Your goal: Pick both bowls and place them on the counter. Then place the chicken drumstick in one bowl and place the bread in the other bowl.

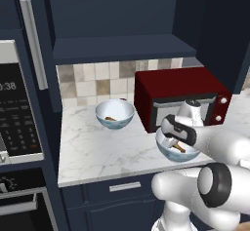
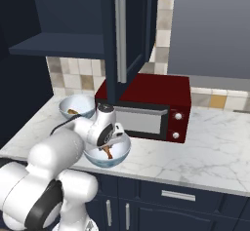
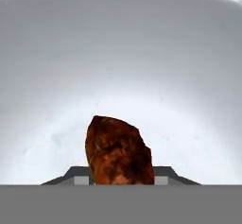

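Two white bowls with a blue pattern stand on the marble counter point(image 1: 93, 149). The near bowl point(image 1: 168, 154) point(image 2: 119, 157) sits in front of the toaster oven, and my gripper point(image 1: 177, 144) point(image 2: 108, 148) point(image 3: 122, 176) reaches down into it. It is shut on the chicken drumstick point(image 3: 118, 150) point(image 1: 180, 148) point(image 2: 109, 153), a dark brown piece held low over the pale inside of that bowl point(image 3: 118, 53). The far bowl point(image 1: 114, 113) point(image 2: 77, 106) holds a small golden-brown piece point(image 1: 111, 119) point(image 2: 73, 111). It looks like the bread, and the rim partly hides it.
A dark red toaster oven stands right behind the near bowl. A navy shelf point(image 1: 122, 47) and an open cabinet door point(image 2: 122, 35) hang above. An oven panel point(image 1: 17, 113) borders the counter's left end.
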Tool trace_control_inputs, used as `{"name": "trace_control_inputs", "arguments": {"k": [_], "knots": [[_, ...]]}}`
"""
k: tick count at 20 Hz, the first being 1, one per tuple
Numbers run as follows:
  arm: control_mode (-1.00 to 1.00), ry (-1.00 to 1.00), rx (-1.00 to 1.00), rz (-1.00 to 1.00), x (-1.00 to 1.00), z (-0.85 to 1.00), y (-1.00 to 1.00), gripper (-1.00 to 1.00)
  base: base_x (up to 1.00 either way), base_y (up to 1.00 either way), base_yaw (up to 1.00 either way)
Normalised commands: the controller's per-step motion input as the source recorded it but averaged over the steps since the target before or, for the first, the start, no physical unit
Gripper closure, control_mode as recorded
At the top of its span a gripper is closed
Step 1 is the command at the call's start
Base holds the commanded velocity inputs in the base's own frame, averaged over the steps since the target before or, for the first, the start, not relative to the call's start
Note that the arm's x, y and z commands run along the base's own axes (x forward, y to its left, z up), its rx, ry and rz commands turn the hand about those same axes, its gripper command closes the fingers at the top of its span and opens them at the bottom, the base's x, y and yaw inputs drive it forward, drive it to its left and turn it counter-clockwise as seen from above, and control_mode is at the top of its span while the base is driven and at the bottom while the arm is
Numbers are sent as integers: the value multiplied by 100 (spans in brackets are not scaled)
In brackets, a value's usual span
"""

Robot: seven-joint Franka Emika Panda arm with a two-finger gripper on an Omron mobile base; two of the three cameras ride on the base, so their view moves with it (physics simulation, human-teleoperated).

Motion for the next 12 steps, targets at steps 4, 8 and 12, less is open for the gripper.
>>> {"name": "trace_control_inputs", "arguments": {"k": [4,8,12], "knots": [[-100,1,5,-3,-9,-2,-1,-100,0,0,0],[-100,0,4,-4,-21,8,0,-100,0,0,0],[-100,0,1,-8,-18,22,10,-100,0,0,0]]}}
